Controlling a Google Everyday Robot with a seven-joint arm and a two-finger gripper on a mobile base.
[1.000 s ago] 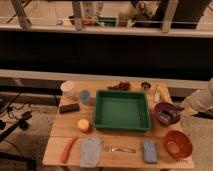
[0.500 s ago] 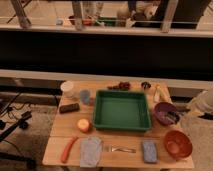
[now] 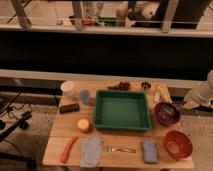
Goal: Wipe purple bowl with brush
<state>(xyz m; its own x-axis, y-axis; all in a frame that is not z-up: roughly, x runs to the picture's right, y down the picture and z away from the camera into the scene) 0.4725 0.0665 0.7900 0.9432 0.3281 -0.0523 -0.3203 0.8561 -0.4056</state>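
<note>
The purple bowl point(image 3: 166, 113) sits on the right part of the wooden table point(image 3: 60, 131), between the green tray and the orange bowl. Inside it lies a dark brush point(image 3: 171, 113) with a paler part that points toward the bowl's right rim. My white arm point(image 3: 204, 91) comes in from the right edge. My gripper point(image 3: 186, 105) hangs just over that right rim, shut, and does not hold the brush.
A green tray point(image 3: 122, 111) fills the middle. The orange bowl point(image 3: 177, 144) is front right, with a blue sponge point(image 3: 148, 151), fork point(image 3: 120, 149), grey cloth point(image 3: 91, 151) and an orange-red stick point(image 3: 68, 148) along the front. A dark block point(image 3: 69, 107) and cups point(image 3: 67, 89) stand at the left.
</note>
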